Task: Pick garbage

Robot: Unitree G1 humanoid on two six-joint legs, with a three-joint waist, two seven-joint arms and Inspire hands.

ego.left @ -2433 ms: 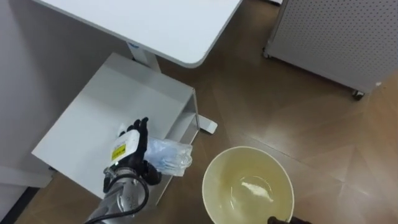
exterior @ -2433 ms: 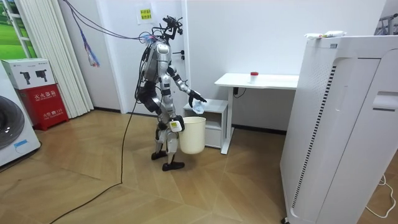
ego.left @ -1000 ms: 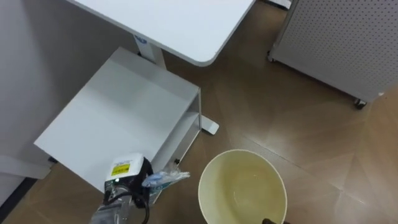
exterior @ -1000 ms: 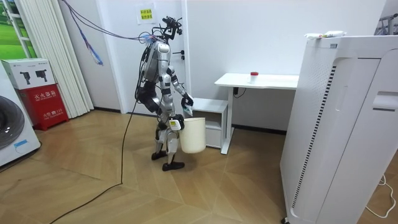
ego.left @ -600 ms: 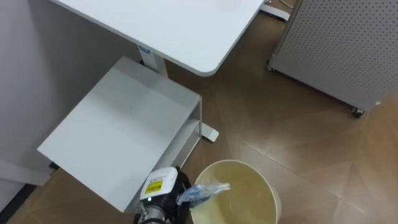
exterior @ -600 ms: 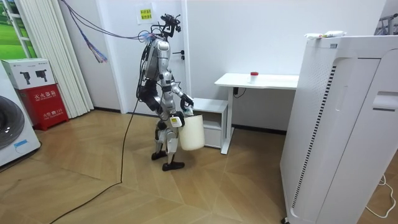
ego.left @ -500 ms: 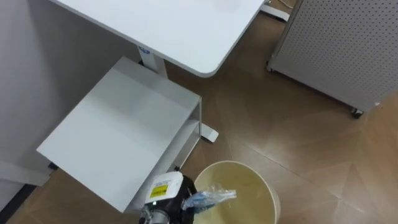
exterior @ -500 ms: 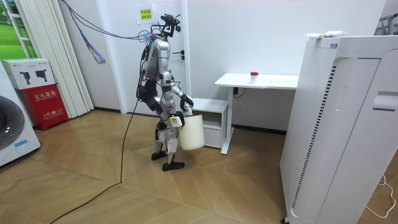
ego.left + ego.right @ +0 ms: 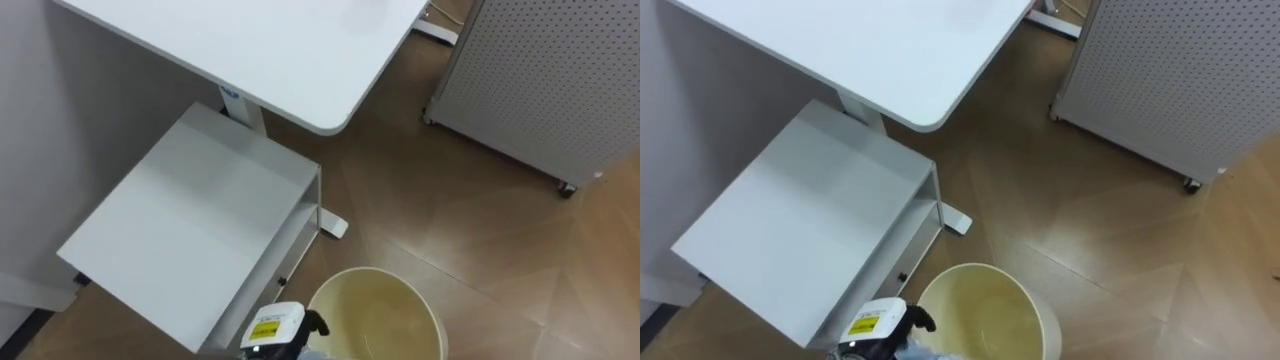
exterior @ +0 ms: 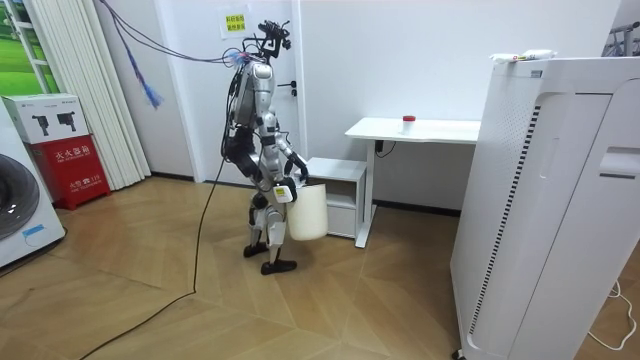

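Left hand (image 9: 275,333) at the rim of the waste bin (image 9: 385,305)
The left hand hangs at the cream waste bin's near-left rim, a sliver of clear plastic garbage (image 9: 923,352) just beside it; its grip cannot be told. The right hand (image 10: 283,195) lies against the bin's side, grip unclear. Beyond the bin: 1 low white cabinet (image 9: 190,220), then 1 white desk (image 9: 260,50).

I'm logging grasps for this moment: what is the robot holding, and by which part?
The right hand holds the bin by its rim. The left hand is at the bin's edge; what it grips cannot be told.
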